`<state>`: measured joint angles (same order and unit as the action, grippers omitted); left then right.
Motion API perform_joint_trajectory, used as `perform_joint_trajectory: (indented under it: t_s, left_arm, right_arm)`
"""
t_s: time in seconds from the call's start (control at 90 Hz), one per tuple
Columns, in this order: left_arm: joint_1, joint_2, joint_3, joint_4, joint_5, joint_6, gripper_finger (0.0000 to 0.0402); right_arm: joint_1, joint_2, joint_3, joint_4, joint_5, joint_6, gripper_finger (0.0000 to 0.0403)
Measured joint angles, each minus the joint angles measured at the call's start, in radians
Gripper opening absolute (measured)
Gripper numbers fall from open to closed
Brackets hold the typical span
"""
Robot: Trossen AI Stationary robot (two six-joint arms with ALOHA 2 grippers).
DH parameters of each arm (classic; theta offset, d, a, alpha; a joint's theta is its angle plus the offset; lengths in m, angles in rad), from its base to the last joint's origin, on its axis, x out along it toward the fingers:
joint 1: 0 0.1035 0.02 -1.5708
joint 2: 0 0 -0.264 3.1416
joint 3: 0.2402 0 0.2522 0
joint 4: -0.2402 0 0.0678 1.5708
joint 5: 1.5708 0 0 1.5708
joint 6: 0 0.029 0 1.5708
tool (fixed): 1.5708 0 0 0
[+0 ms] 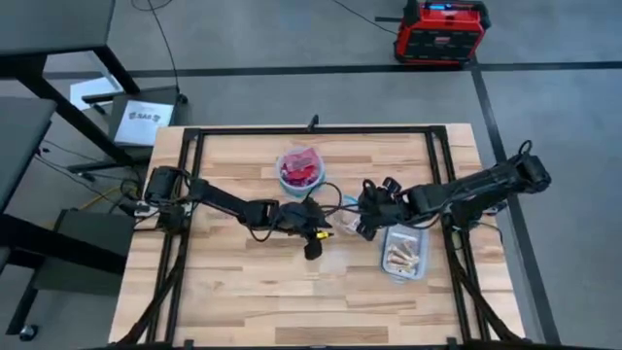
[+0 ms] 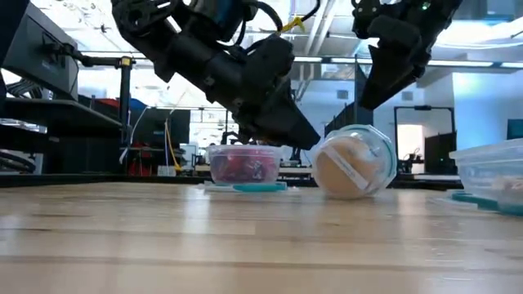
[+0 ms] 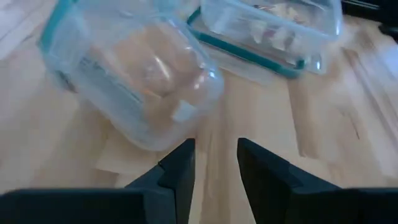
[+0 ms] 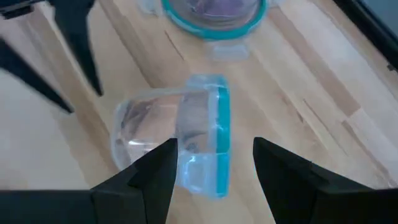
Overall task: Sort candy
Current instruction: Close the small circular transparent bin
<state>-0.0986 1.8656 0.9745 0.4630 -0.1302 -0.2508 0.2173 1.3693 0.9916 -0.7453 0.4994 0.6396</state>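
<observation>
A clear round bowl (image 2: 355, 162) lies tipped on its side at the table's middle, with orange-tan candy (image 3: 146, 65) inside and its teal rim (image 4: 222, 134) toward the right arm. My left gripper (image 3: 214, 163) is open at the bowl's base, with nothing between its fingers. My right gripper (image 4: 214, 167) hangs open above the rim end, one finger on either side, clear of it. Behind them, a second round bowl (image 1: 301, 167) stands upright holding red candy. My left gripper comes in low from the table's left, slanting down. One fingertip (image 3: 181, 149) stands right at the tipped bowl's base (image 3: 163, 138). Whether it touches the bowl, I cannot tell.
A clear rectangular tub (image 1: 405, 251) with whitish candy stands on the table to the right of the tipped bowl, under my right arm. A black frame (image 1: 185, 175) runs around the table's edges. Bare wood lies toward the near edge.
</observation>
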Motion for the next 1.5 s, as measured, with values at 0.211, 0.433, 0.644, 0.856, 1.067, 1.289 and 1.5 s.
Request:
perform_joint_trajectory:
  t_s: [0.211,0.433,0.644,0.856,1.067,1.289,1.5]
  left_arm:
    - [0.006,0.001,0.0,-0.001,-0.042,-0.008,0.0107]
    - [0.011,0.04,0.007,0.077,-0.069,-0.013,0.0107]
    - [0.011,0.113,0.046,0.077,-0.067,-0.007,0.0107]
    - [0.009,0.145,0.063,0.064,-0.058,-0.005,0.0107]
    - [0.012,0.153,0.066,0.067,-0.059,-0.005,0.0107]
    - [0.012,0.153,0.066,0.067,-0.059,-0.005,0.0107]
    - [0.012,0.152,0.066,0.07,-0.059,-0.01,0.0107]
  right_arm:
    - [0.0,0.0,-0.016,-0.016,-0.04,0.018,0.0196]
    - [-0.005,0.0,-0.017,0.015,-0.033,0.018,0.0196]
    - [-0.004,0.001,-0.1,0.082,-0.027,0.066,0.0196]
    - [0.009,0.0,-0.153,0.212,-0.02,0.061,0.0196]
    - [0.018,0.0,-0.153,0.242,-0.033,0.034,0.0196]
    - [0.015,0.0,-0.154,0.247,-0.03,0.03,0.0196]
    - [0.017,0.001,-0.154,0.256,-0.031,0.018,0.0196]
